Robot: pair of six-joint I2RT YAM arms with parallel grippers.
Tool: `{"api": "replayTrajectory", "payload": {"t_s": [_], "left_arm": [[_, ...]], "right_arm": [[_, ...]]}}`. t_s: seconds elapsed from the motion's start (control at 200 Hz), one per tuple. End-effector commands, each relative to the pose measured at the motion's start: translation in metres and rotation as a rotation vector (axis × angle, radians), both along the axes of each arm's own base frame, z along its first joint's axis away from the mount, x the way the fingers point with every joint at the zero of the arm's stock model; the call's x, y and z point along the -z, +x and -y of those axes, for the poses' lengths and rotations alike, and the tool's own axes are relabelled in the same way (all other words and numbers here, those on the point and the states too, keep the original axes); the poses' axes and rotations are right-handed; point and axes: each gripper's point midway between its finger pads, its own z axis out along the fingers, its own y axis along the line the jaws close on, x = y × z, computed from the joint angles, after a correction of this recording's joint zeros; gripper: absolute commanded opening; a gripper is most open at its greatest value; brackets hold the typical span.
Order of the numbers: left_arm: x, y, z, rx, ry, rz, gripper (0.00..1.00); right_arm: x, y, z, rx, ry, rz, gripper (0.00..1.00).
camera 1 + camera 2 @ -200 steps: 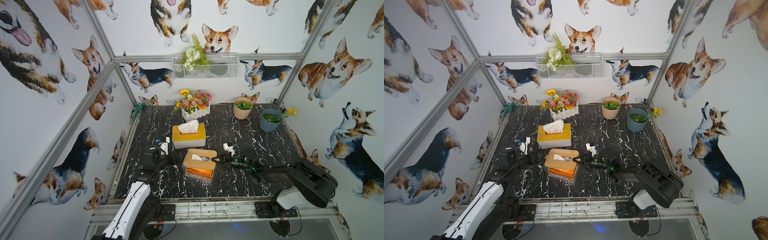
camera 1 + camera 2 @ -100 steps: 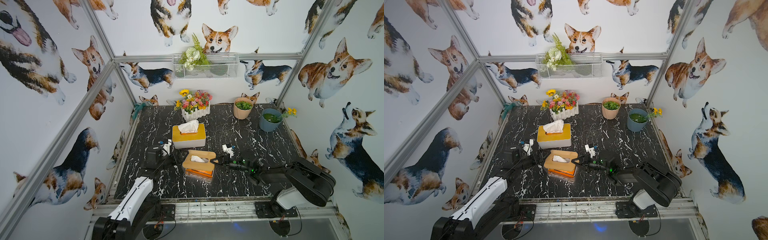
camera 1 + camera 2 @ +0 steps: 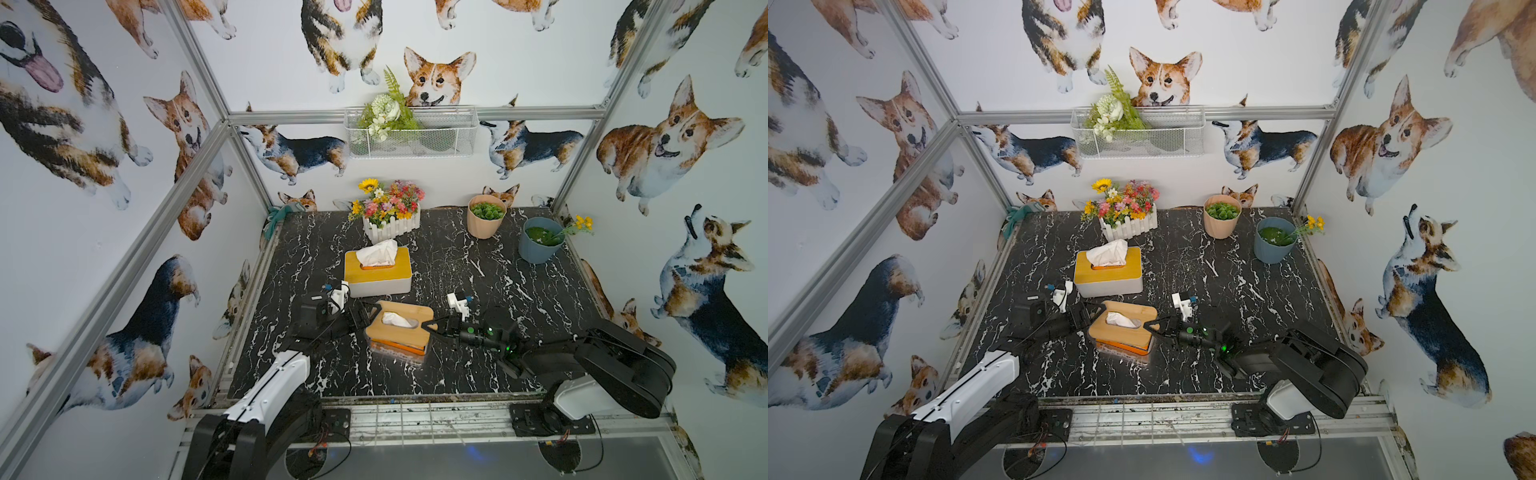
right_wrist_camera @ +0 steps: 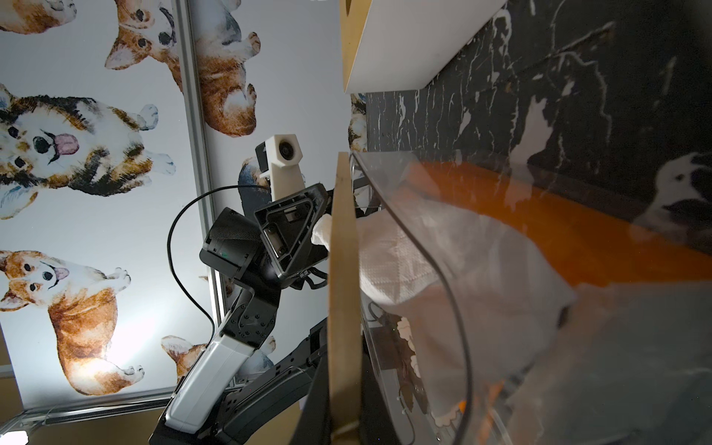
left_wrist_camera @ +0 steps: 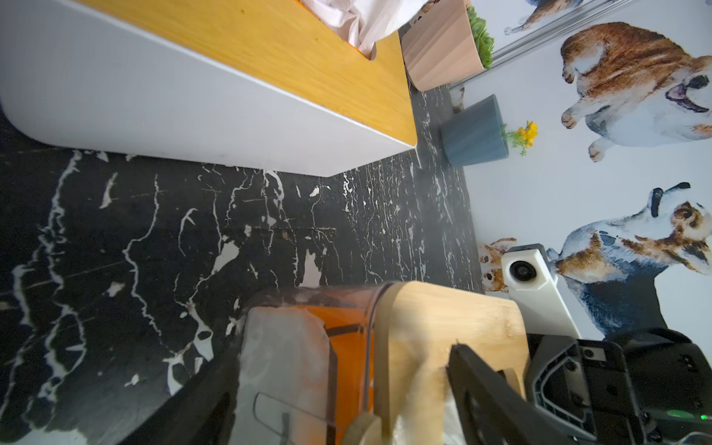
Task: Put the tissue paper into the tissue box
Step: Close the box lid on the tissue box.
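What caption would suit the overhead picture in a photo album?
Clear tissue box: right gripper pinching its wooden lid, left gripper open at the opposite end, tissue poking through the slot.

Tissue paper in lidded tissue box

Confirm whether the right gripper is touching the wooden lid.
Touching: the right wrist view shows the wooden lid edge-on, pinched in the shut right gripper.

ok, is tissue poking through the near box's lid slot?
Yes, white tissue sticks up through the slot in the wooden lid of the clear tissue box.
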Motion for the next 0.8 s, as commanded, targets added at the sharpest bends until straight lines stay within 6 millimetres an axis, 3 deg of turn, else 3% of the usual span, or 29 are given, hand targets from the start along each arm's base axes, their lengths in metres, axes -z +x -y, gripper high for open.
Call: {"api": "replayTrajectory", "payload": {"t_s": [0.0, 0.28, 0.641, 0.796], "left_arm": [[-0.005, 0.004, 0.004, 0.011, -0.012, 0.032, 0.88], [-0.002, 0.003, 0.01, 0.03, -0.006, 0.026, 0.88], [-0.002, 0.002, 0.011, 0.034, 0.0, 0.031, 0.88], [-0.002, 0.002, 0.01, 0.031, 0.0, 0.031, 0.88]], "right_arm": [[0.005, 0.002, 0.001, 0.025, -0.032, 0.012, 0.0], [0.008, -0.008, -0.015, -0.005, -0.039, 0.011, 0.0], [0.013, -0.003, 0.003, 0.094, -0.096, 0.028, 0.0], [0.014, -0.005, 0.0, 0.08, -0.116, 0.027, 0.0]]}}
